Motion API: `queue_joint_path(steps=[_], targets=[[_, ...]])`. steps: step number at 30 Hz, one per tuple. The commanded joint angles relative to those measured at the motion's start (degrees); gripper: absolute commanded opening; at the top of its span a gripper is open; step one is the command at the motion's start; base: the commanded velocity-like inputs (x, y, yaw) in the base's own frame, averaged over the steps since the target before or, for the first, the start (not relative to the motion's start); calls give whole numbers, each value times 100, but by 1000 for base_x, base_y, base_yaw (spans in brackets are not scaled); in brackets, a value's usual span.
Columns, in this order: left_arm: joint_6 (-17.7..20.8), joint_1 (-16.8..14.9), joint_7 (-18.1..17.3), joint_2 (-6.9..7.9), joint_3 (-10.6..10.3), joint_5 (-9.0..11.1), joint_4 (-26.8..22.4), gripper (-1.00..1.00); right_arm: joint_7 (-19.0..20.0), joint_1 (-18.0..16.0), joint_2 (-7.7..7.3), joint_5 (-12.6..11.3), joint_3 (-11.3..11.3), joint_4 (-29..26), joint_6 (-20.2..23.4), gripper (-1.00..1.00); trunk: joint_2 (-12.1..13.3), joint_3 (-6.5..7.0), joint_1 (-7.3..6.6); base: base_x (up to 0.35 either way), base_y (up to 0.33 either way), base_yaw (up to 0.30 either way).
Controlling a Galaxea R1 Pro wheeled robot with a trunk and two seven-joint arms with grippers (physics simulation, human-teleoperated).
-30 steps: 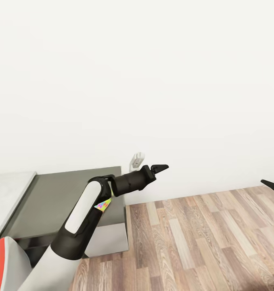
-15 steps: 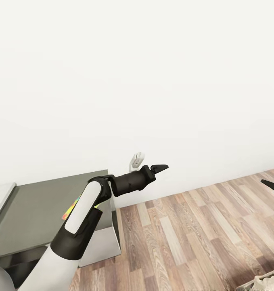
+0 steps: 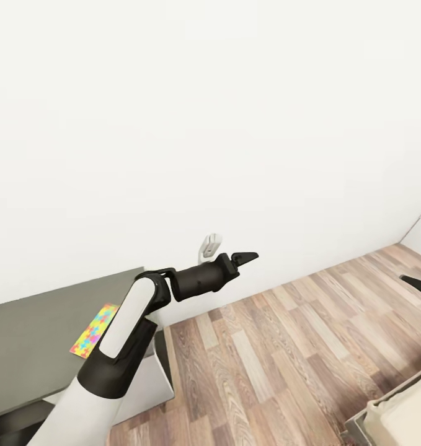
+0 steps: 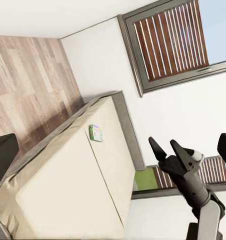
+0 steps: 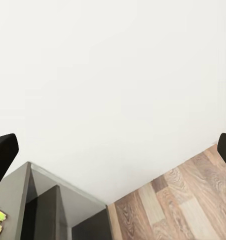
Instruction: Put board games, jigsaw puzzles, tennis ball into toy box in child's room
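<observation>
Facing a bare white wall (image 3: 210, 124), we take the dark grey table (image 3: 43, 334) as our landmark. One jigsaw puzzle (image 3: 93, 331) lies flat on its top, near the edge that meets the wood-plank floor (image 3: 284, 347), partly behind our left arm. Our left gripper (image 3: 247, 256) hangs out past that edge, above the floor; we cannot tell whether its fingers are parted. Our right gripper (image 4: 166, 150) shows its fingers apart and empty. Well apart from the table stands the bed (image 4: 68, 180), and on it we see a board game (image 4: 96, 132), white-green, lying flat.
</observation>
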Motion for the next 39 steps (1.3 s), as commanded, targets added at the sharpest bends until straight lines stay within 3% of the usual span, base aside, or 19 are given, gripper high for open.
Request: queue_joint_path(steps=[1,7,10,13,27,32,39], targets=[[5,-3,61,8,6,60,-6,100,30,-12,1,31,7,11,22,100,-11,-5,4,0,0,-240],[10,1,64,110,94,65,-6,100,-227,-94,18,33,260,65,22,100,-11,29,4,0,0,-240],[18,32,63,183,169,63,-6,100,-651,-187,24,24,565,87,22,100,-11,46,4,0,0,-240],[22,73,66,212,203,51,-5,100,-903,-224,23,14,697,97,22,100,-11,63,4,0,0,-240],[-6,312,124,375,248,-6,122,100,-1337,-272,59,15,988,292,22,100,-11,143,4,0,0,-240],[-35,559,136,509,257,-21,196,100,-1400,-282,85,29,1237,775,22,100,-11,172,4,0,0,-240],[-51,853,133,622,254,-35,240,100,-1433,-360,18,61,1404,1559,21,100,-11,212,4,0,0,-240]])
